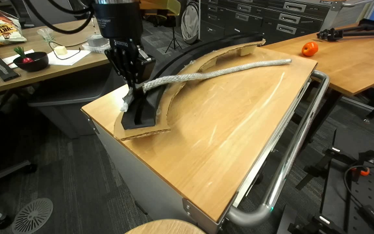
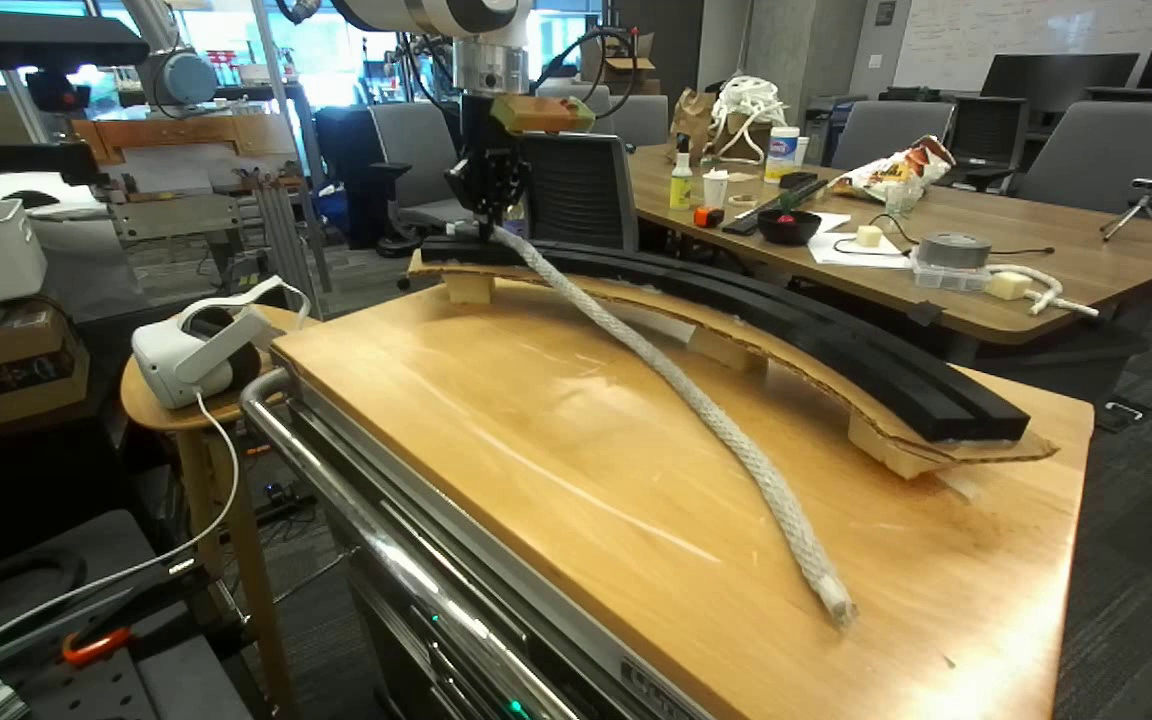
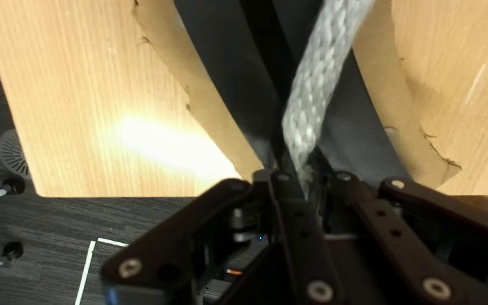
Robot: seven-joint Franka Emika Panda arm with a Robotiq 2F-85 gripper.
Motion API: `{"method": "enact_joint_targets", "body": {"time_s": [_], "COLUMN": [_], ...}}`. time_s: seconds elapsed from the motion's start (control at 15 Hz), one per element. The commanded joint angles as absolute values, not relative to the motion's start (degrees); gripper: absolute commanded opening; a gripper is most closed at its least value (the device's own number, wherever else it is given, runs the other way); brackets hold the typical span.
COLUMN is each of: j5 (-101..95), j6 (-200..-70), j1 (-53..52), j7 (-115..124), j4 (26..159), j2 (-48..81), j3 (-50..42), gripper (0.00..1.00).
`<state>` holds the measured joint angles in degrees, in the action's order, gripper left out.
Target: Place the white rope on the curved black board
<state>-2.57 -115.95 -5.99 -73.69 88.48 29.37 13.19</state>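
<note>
My gripper (image 1: pixel 137 91) points down over one end of the curved black board (image 1: pixel 148 114), shut on the white rope (image 1: pixel 200 75) close to its end. A short pale frayed bit sticks out on the far side of the fingers in both exterior views. From the grip, the rope (image 2: pixel 681 380) slopes across the board's inner edge, and its free end rests on the wooden top. In the wrist view the rope (image 3: pixel 318 72) runs up from between the fingertips, above the groove of the board (image 3: pixel 227 63). Whether the fingertips touch the board cannot be told.
Under the board lies a wider cardboard sheet (image 1: pixel 145 132), raised on pale blocks (image 2: pixel 726 350). A shiny metal rail (image 1: pixel 289 169) runs along the cart's side. A stool with a white headset (image 2: pixel 186 355) stands beside it. Another table holds a black bowl (image 1: pixel 32 61) and a snack bag (image 1: pixel 5 29).
</note>
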Motion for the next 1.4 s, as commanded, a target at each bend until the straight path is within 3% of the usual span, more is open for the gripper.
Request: {"method": "enact_joint_targets", "body": {"time_s": [0.0,1.07,1.13,1.2,1.33], "j5": [-2.3,1.7,1.5,1.7,2.0], "j6": [-114.8,-110.7,-110.8,-111.2,-114.1], "j1": [-6.3,-5.2,-5.3,-5.3,-5.3], "j7": [-73.9,-90.6,-90.8,-90.7,-89.3], "j4": [89.1,93.2,93.4,93.7,95.3], "j2": [29.8,25.4,25.2,24.9,23.3], "j3": [12.8,14.2,14.1,14.1,13.9], "gripper": [0.13,0.13,0.15,0.39,0.42]}}
